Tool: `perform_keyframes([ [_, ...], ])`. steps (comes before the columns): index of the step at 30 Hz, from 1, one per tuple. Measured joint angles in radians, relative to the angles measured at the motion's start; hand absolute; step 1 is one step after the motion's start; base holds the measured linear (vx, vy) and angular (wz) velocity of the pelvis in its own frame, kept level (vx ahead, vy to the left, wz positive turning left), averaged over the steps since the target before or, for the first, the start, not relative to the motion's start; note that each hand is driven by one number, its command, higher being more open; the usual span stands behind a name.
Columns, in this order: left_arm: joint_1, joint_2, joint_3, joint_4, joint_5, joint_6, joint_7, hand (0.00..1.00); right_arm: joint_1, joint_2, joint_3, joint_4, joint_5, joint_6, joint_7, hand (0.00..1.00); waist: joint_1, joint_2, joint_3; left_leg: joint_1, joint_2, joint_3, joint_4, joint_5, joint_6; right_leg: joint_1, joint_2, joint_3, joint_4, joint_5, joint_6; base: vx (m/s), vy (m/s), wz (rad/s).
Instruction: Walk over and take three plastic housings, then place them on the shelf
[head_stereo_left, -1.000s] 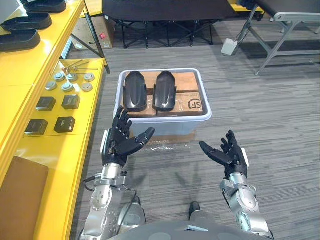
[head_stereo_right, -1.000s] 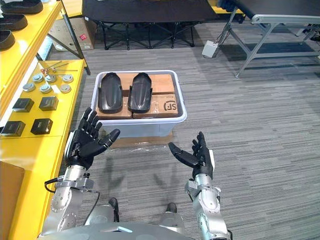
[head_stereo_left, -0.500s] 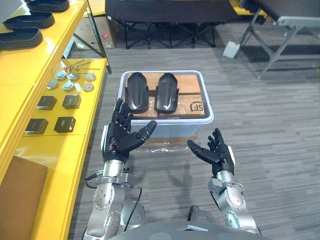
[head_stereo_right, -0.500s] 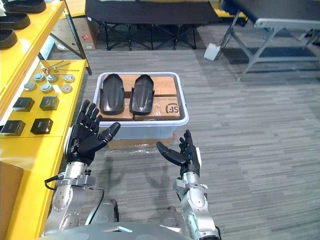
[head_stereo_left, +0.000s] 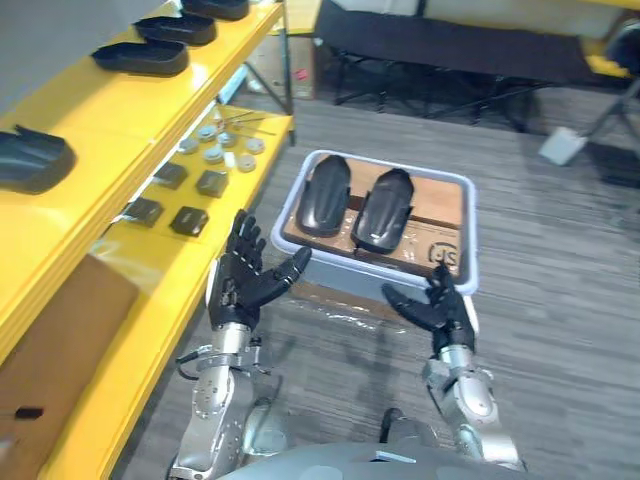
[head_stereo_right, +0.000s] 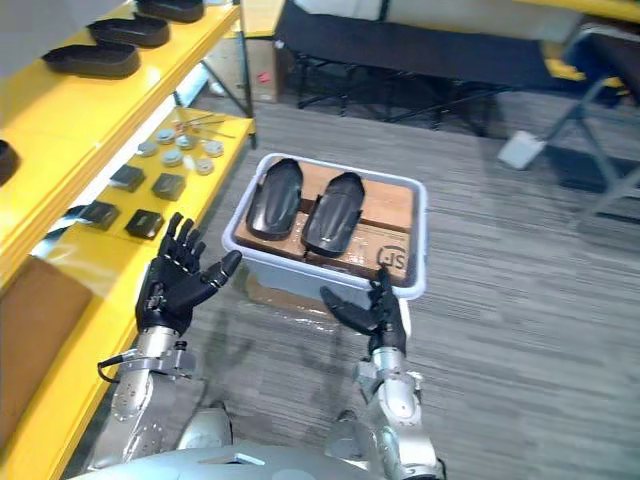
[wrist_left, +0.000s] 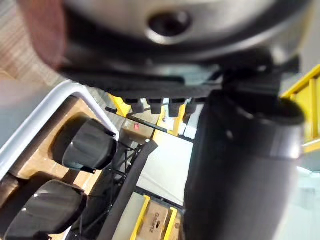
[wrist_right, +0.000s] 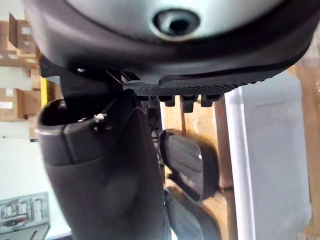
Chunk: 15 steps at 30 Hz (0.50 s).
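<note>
Approach stage of the pick-and-place task. Two black plastic housings, the left housing (head_stereo_left: 323, 196) and the right housing (head_stereo_left: 383, 208), lie side by side, hollow side down, on cardboard boxes inside a pale plastic bin (head_stereo_right: 424, 240) that stands on the floor directly ahead. The left hand (head_stereo_left: 242, 283) is raised near the bin's near-left corner, and the right hand (head_stereo_left: 434, 306) is raised before its near-right rim. Both have their fingers straight and spread, palms turned toward each other, and hold nothing. Whether the right hand touches the rim cannot be told, though it appears to be in front of it. On the robot's left runs a yellow shelf (head_stereo_left: 110, 125). Its upper level carries further housings (head_stereo_left: 140, 58), and its lower level carries small black blocks (head_stereo_left: 190, 220) and round metal parts (head_stereo_left: 214, 155). Judged from this layout, no housing in the bin is yet grasped, so the step in hand is the final reach toward the bin. The next move calls for bringing the hands over the rim and down onto one housing. The fingers must then curl round its smooth, curved shell firmly enough that it does not slip. After that the housing is lifted clear of the bin wall before the turn toward the shelf.
</note>
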<state>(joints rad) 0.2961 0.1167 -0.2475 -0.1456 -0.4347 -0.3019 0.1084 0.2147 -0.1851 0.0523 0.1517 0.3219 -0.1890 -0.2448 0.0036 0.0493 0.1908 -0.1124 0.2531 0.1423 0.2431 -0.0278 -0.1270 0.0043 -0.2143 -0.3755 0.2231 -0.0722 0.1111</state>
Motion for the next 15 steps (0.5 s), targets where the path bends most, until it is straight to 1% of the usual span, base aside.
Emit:
perform_keyframes([
  [1, 0.000, 0.001, -0.011, -0.001, 0.000, 0.000, -0.029, 1.00, -0.011, -0.012, -0.054, 0.004, 0.001, 0.008, -0.022, 1.00, -0.002, 0.003, 0.002, 0.030, 0.001, 0.053, -0.052, 0.034, 0.002, 0.030, -0.003, -0.035, -0.004, 0.000, -0.001, 0.14, -0.081, 0.86],
  [2, 0.000, 0.001, -0.013, -0.002, 0.000, -0.001, -0.043, 1.00, -0.022, -0.019, -0.077, 0.007, 0.001, 0.008, -0.031, 1.00, -0.002, 0.003, 0.003, 0.042, 0.000, 0.065, -0.073, 0.046, 0.001, 0.041, -0.003, -0.045, -0.008, 0.000, -0.001, 0.14, -0.070, 0.57],
  [3, 0.000, 0.002, -0.013, -0.002, 0.001, -0.003, -0.057, 1.00, -0.049, -0.032, -0.107, 0.012, 0.001, 0.007, -0.046, 1.00, 0.000, 0.004, 0.006, 0.058, -0.001, 0.070, -0.099, 0.055, -0.007, 0.048, -0.001, -0.050, -0.013, 0.000, -0.001, 0.08, -0.038, 0.14],
  [4, -0.009, 0.007, -0.013, -0.002, 0.001, -0.003, -0.059, 1.00, -0.117, -0.060, -0.140, 0.015, -0.001, 0.003, -0.068, 1.00, 0.008, 0.003, 0.018, 0.061, -0.008, 0.076, -0.119, 0.060, -0.015, 0.041, 0.001, -0.047, -0.021, 0.000, -0.001, 0.05, -0.026, -0.04],
  [5, -0.015, 0.011, -0.013, -0.002, 0.001, -0.003, -0.059, 1.00, -0.148, -0.070, -0.149, 0.019, -0.001, 0.002, -0.078, 1.00, 0.009, 0.003, 0.025, 0.061, -0.013, 0.082, -0.125, 0.060, -0.016, 0.035, -0.002, -0.044, -0.023, 0.000, 0.000, 0.00, 0.007, -0.16],
  [6, -0.024, 0.020, -0.013, -0.003, 0.001, -0.003, -0.063, 1.00, -0.212, -0.088, -0.159, 0.039, -0.001, 0.000, -0.099, 1.00, 0.010, -0.003, 0.039, 0.049, -0.023, 0.090, -0.134, 0.061, -0.016, 0.020, -0.007, -0.039, -0.038, 0.003, 0.005, -0.03, 0.025, -0.15],
  [7, -0.031, 0.025, -0.013, -0.003, 0.001, -0.003, -0.067, 1.00, -0.241, -0.095, -0.163, 0.052, -0.001, 0.000, -0.112, 1.00, 0.013, -0.009, 0.053, 0.047, -0.029, 0.094, -0.141, 0.065, -0.011, 0.013, -0.011, -0.035, -0.041, 0.005, 0.007, -0.06, 0.065, -0.08],
  [9, -0.061, 0.052, -0.023, -0.003, 0.001, 0.000, -0.076, 1.00, -0.339, -0.107, -0.185, 0.116, -0.001, 0.005, -0.158, 1.00, 0.020, -0.025, 0.094, 0.018, -0.047, 0.093, -0.158, 0.079, 0.001, -0.011, -0.022, -0.035, -0.063, 0.025, 0.014, -0.09, 0.089, 0.07],
  [10, -0.069, 0.057, -0.024, -0.003, 0.002, 0.000, -0.078, 1.00, -0.366, -0.114, -0.187, 0.137, 0.000, 0.011, -0.171, 1.00, 0.020, -0.027, 0.101, 0.005, -0.054, 0.090, -0.158, 0.082, 0.005, -0.021, -0.027, -0.036, -0.064, 0.029, 0.016, -0.10, 0.100, 0.18],
  [12, -0.114, 0.065, -0.033, -0.002, 0.003, 0.001, -0.078, 1.00, -0.487, -0.166, -0.197, 0.229, 0.001, 0.049, -0.201, 1.00, 0.021, -0.021, 0.152, -0.032, -0.069, 0.079, -0.136, 0.090, 0.015, -0.038, -0.042, -0.037, -0.066, 0.046, 0.022, -0.09, 0.097, 0.19],
  [14, -0.168, 0.073, -0.049, -0.002, 0.002, 0.001, -0.080, 1.00, -0.614, -0.223, -0.214, 0.318, 0.010, 0.089, -0.213, 1.00, 0.029, 0.001, 0.202, -0.068, -0.075, 0.069, -0.098, 0.085, 0.023, -0.049, -0.050, -0.034, -0.067, 0.064, 0.024, -0.10, 0.083, 0.15],
  [15, -0.190, 0.079, -0.059, 0.002, 0.002, 0.001, -0.081, 1.00, -0.677, -0.250, -0.215, 0.363, 0.022, 0.107, -0.216, 1.00, 0.038, 0.011, 0.210, -0.095, -0.075, 0.066, -0.076, 0.083, 0.027, -0.065, -0.052, -0.033, -0.067, 0.068, 0.025, -0.10, 0.071, 0.08],
])
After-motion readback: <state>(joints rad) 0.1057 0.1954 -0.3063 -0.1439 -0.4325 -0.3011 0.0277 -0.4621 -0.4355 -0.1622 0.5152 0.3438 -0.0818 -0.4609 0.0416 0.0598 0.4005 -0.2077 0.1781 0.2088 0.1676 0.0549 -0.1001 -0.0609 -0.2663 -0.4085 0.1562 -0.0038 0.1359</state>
